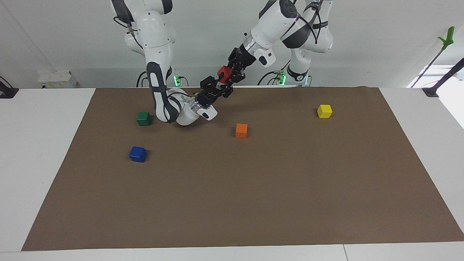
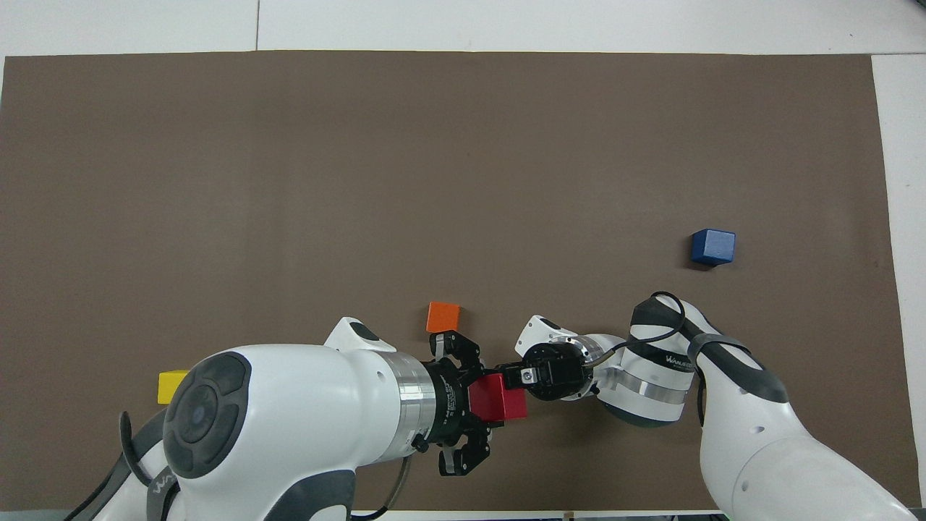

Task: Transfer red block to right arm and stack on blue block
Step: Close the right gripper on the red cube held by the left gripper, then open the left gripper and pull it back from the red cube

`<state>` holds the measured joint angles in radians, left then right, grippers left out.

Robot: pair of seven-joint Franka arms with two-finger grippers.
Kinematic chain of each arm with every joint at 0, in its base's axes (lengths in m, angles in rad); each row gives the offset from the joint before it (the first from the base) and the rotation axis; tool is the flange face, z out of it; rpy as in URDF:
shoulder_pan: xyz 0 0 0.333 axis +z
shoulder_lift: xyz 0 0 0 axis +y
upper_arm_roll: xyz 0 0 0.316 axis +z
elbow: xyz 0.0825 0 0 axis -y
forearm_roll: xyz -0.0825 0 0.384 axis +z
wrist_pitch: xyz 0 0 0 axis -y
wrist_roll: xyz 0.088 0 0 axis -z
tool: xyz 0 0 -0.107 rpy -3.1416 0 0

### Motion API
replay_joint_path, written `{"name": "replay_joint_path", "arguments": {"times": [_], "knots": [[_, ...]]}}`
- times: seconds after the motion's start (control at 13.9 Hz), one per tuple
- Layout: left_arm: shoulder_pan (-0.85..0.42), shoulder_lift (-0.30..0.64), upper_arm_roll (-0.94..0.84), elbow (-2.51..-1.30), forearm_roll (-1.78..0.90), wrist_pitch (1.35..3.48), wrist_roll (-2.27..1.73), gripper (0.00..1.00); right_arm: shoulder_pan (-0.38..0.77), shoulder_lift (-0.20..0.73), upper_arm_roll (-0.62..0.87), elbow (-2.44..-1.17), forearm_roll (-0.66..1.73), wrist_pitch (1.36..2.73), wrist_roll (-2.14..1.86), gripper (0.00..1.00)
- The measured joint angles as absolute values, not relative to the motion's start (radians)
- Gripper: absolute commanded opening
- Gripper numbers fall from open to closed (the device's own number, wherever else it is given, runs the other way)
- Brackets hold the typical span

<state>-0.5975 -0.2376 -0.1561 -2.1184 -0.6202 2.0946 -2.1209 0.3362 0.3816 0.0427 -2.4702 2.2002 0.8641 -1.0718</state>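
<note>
The red block is held in the air by my left gripper, which is shut on it over the mat's edge nearest the robots. In the overhead view the red block sits at the left gripper. My right gripper, with a blue light at its wrist, points up at the block from below with its fingers shut on the block's lower side; it also shows in the overhead view. The blue block lies on the mat toward the right arm's end.
A green cube lies beside the right arm's elbow, nearer to the robots than the blue block. An orange cube lies mid-mat, under the grippers' side. A yellow cube lies toward the left arm's end.
</note>
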Motion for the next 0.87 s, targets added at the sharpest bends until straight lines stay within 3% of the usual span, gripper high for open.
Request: {"name": "replay_joint_path", "arguments": {"times": [0.43,0.65,0.87], "knots": [[-0.434,-0.301,-0.132,-2.012,-0.592,1.998,-2.121,1.0,0.335,0.375,0.04,-2.469,2.2,0.938,-1.067,0.0],[-0.322,-0.322,-0.128,-1.929,-0.505,1.843,-2.066,1.0,0.333,0.33,0.039,-2.455,2.2,1.045,-1.0,0.0],[-0.187,-0.323,-0.125,-1.871,-0.435,1.685,-1.769,1.0,0.333,0.263,0.038,-2.422,2.2,1.171,-0.902,0.0]]}}
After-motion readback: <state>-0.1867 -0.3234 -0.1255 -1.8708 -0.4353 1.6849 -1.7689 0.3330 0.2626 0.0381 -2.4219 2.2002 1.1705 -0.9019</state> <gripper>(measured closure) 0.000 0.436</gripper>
